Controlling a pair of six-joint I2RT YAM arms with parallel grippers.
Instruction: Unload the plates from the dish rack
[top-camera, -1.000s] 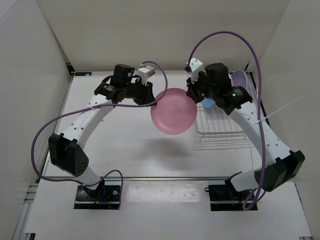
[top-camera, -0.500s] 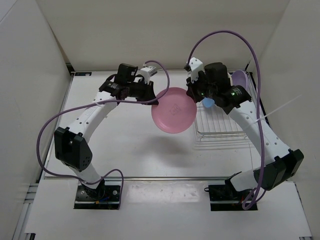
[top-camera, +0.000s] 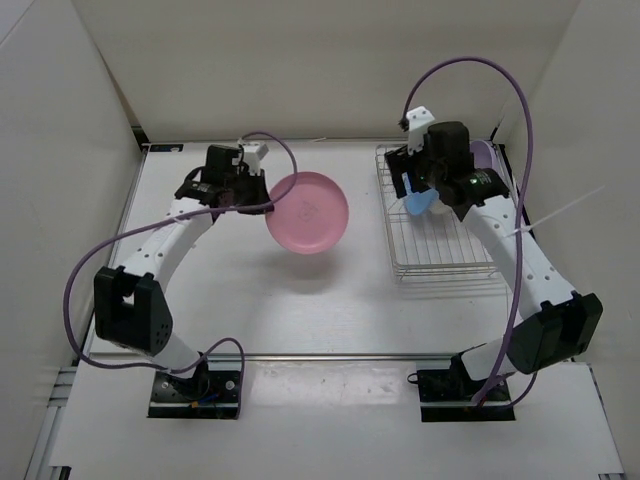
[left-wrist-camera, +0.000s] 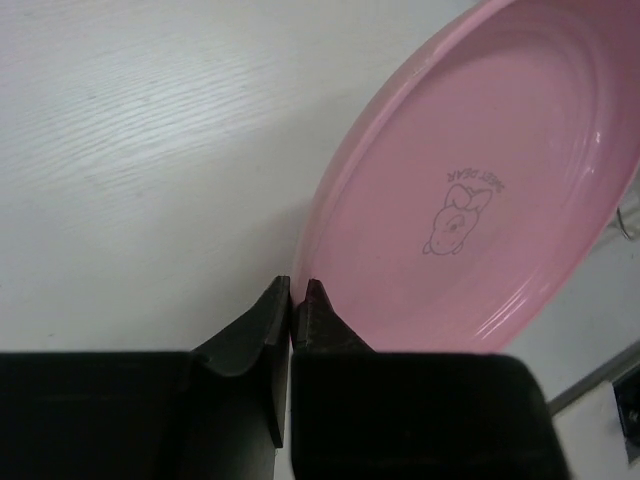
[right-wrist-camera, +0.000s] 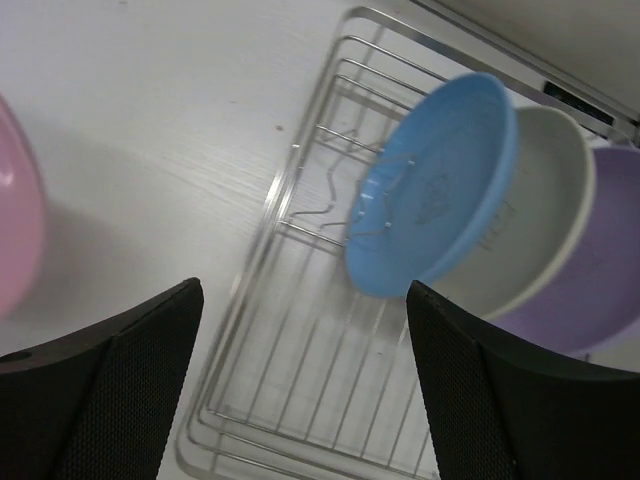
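Top external view: the left gripper (top-camera: 265, 200) is pinched narrow on the rim of the round pink plastic plate (top-camera: 308, 212), holding it tilted over the white table (top-camera: 220, 300), apart from the rectangular silver wire dish rack (top-camera: 440, 248) on its right. The right gripper (right-wrist-camera: 305, 290) hangs over the rack's far end with its claw spread wide and nothing between the fingers. A purple cable (top-camera: 80, 270) loops out from the left arm, and a second one (top-camera: 522, 110) arches over the right arm. White walls enclose the table on three sides.

The right arm's wrist stands in the way of the racked plates here, so only a sliver of blue and a lavender edge show. The right wrist view shows them: the blue plate (right-wrist-camera: 440, 190) stands on edge among the prongs, the cream-white plate (right-wrist-camera: 545, 220) just behind it, and the lavender plate (right-wrist-camera: 600, 270) last, cut off by the frame. In the left wrist view the pink plate runs past the right edge; a small animal drawing on it is clear, but its lettering is too small to read.
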